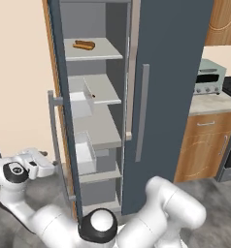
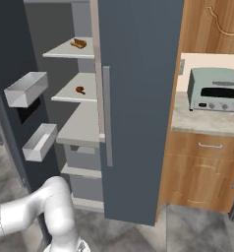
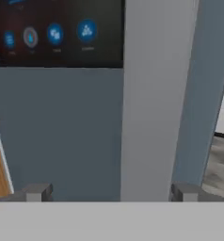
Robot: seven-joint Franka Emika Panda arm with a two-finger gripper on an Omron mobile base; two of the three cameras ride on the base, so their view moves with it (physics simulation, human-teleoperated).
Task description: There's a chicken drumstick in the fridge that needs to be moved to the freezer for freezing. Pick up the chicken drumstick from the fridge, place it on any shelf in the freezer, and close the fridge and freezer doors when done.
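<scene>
The chicken drumstick [image 2: 80,90] lies on a middle shelf [image 2: 74,94] of the open compartment. You can expect it light, firm and lumpy; take it across the thick middle. Your tool [image 3: 112,192] is spread wide around the door handle [image 3: 154,99].

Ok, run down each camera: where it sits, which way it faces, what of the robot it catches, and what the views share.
Left base view: behind the arm, to its left, looking forward and down into the open freezer; the white arm crosses the bottom, with the gripper at far left.
Right base view: behind, to its right, facing the closed fridge door and toaster oven; arm at bottom left.
Hand view: on the hand, facing the black panel; the bar handle stands between the open finger tips.
Shared: both base views show the hot dog and chicken drumstick on shelves.
</scene>
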